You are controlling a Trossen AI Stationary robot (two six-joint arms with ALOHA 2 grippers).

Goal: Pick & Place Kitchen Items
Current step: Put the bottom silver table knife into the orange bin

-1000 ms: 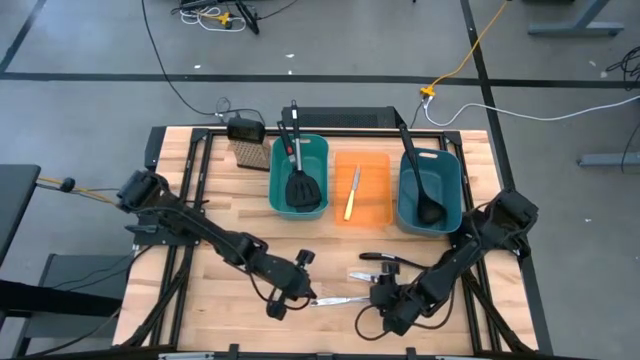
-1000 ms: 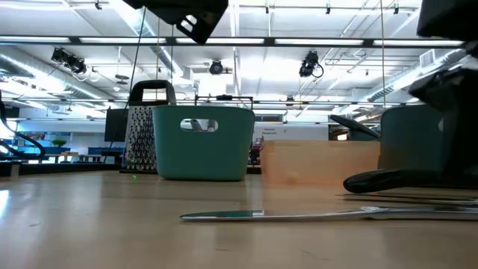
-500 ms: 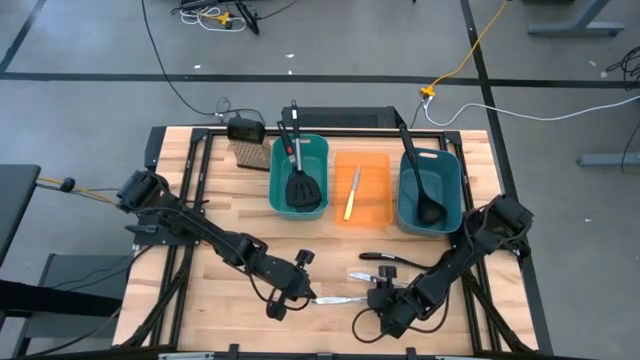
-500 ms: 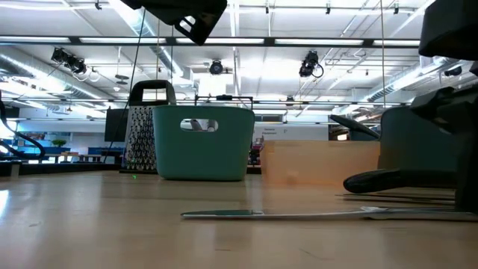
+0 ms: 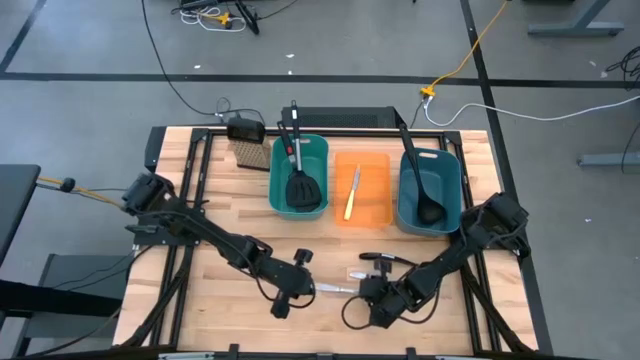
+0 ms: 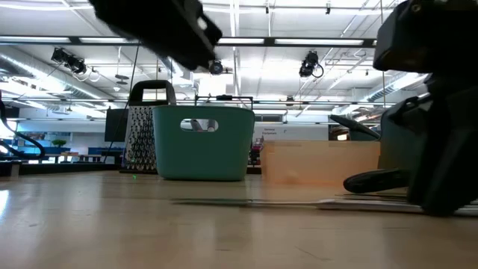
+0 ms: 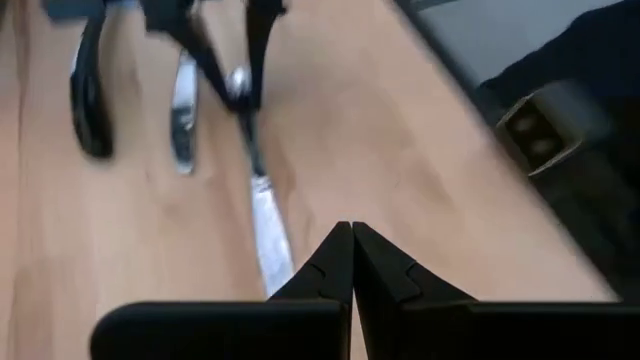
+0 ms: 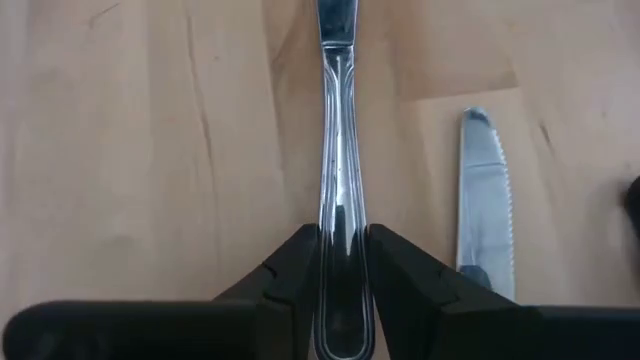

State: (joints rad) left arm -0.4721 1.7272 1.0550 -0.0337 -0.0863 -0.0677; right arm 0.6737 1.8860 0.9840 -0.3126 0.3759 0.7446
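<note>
A slim silver table knife [image 5: 335,289] lies near the table's front edge, between my two grippers. My right gripper [image 5: 362,293] is shut on its handle, as the right wrist view [image 8: 342,240] shows. My left gripper [image 5: 306,290] is shut, with nothing between its fingers, and stands at the blade's tip [image 7: 268,240]. A second silver knife [image 8: 485,190] lies flat on the wood beside the first. A black long-handled utensil [image 5: 385,260] lies just beyond it. My right gripper pinches the knife's handle [image 8: 340,215] between its two fingers, toward the handle's free end. The fingers come from the table's right and lie along the knife. The knife points toward the table's left, about level; lifted or resting, I cannot tell. My left gripper: whether it touches the blade cannot be told.
Three bins stand at the back. A teal bin [image 5: 275,185] holds black spatulas, an orange bin [image 5: 375,200] holds a yellow-handled knife [image 5: 350,200], and a teal bin [image 5: 448,195] holds a ladle. A grater [image 5: 250,155] stands at the far left. Bare wood lies to the left.
My right gripper has gone toward the table's left edge, along the knife, and has taken hold of its handle. The knife has shifted a little toward the far edge. My left gripper has stayed shut near the blade's tip.
</note>
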